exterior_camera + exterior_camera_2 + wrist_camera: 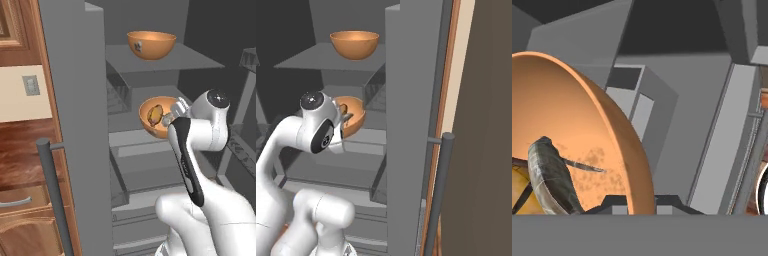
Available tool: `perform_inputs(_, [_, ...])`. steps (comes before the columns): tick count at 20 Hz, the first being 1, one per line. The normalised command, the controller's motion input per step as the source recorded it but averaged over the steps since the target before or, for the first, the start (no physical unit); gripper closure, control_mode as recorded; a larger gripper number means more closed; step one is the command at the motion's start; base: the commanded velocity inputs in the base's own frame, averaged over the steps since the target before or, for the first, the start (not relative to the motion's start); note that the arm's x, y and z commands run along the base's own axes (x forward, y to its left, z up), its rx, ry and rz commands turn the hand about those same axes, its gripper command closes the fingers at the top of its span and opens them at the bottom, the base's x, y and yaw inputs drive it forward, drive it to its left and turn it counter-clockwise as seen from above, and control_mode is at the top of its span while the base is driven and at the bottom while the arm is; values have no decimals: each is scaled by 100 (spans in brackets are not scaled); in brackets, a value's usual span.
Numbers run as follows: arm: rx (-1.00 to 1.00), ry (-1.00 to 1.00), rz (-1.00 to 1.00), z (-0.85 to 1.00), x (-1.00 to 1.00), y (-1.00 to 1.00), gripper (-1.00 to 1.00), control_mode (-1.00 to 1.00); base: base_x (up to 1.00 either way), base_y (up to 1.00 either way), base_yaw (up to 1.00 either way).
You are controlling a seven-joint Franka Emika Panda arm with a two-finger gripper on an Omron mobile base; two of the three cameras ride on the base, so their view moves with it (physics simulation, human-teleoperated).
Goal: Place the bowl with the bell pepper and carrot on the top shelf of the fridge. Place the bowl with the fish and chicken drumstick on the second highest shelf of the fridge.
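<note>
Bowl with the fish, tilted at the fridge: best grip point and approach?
Pinch the rim of the bowl with the fish and chicken drumstick on its near, fridge-opening side, one finger inside, one outside. The wall is thin and round, too wide to span; the fish lies low inside, leaving the rim free. The gripper sits there already.

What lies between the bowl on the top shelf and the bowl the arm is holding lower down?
In the left base view, only the grey top shelf and open fridge space separate the upper bowl from the bowl with the fish; nothing else sits between them.
</note>
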Motion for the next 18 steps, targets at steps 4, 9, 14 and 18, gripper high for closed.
perform_inputs(4, [0, 0, 2, 1, 99, -1, 100, -100, 0, 0, 0])
perform_inputs(9, [0, 0, 0, -4, 82, 0, 100, -100, 0, 0, 0])
perform_inputs(14, [0, 0, 0, -14, 66, 0, 100, -100, 0, 0, 0])
perform_inputs(18, [0, 0, 0, -32, 52, 0, 100, -100, 0, 0, 0])
